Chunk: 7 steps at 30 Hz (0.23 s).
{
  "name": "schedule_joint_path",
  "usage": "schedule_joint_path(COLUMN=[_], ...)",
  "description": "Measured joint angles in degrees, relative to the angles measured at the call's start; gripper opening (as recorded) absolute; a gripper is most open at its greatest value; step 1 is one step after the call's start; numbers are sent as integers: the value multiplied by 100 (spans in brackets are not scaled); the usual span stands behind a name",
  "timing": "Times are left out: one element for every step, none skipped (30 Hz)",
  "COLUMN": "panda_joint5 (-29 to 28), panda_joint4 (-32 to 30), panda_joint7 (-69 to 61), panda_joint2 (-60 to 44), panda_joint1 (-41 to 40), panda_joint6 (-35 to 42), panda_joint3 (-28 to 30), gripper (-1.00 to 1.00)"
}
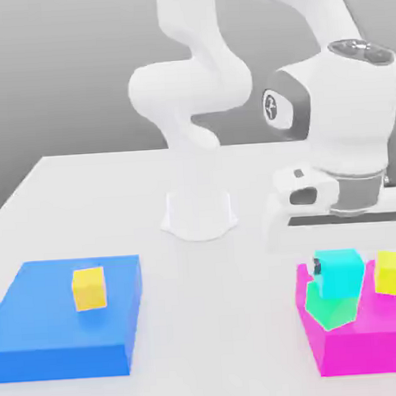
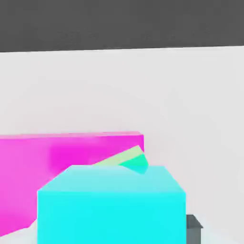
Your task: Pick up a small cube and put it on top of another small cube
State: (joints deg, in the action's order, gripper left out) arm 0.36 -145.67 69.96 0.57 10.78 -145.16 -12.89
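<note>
Status: late stage, placement not confirmed. The cyan cube (image 1: 338, 273) is seen at the gripper (image 1: 337, 262), above the magenta block (image 1: 369, 345) at the exterior view's right. The green cube (image 1: 331, 309) is partly covered by it in that view, with only its lower part left visible. In the hand view the green one is mostly hidden behind the cyan one too, and a corner is seen sticking out, turned relative to it.

Whether the cyan cube is pinched or already let go cannot be told. Contact between the two cubes can't be confirmed either; a small gap could be hidden by the overlap.

Done, as judged: pick-up and carry to the target. Left: seating checked, release if still needed, then a straight lift clear of the stack. The green cube's skewed angle should be watched; an off-centre load could be tipped by any sideways drag on retreat.

Not involved: one yellow cube (image 1: 394, 273) on the magenta block, another yellow-orange cube (image 1: 90, 289) on the blue block (image 1: 59, 360). Neither needs to be touched.
</note>
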Motion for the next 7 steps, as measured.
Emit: schedule_joint_path(panda_joint5=[0, 0, -25, -14, 18, 64, 119], panda_joint4=[0, 0, -16, 5, 45, 93, 146], panda_joint7=[0, 0, 19, 11, -14, -49, -89], panda_joint2=[0, 0, -46, 25, 154, 312, 484], panda_joint1=[-1, -3, -6, -10, -4, 10, 27], panda_joint6=[0, 0, -58, 35, 202, 406, 627], panda_joint3=[0, 0, -4, -6, -3, 3, 14], gripper=[100, 100, 100, 100, 100, 100, 100])
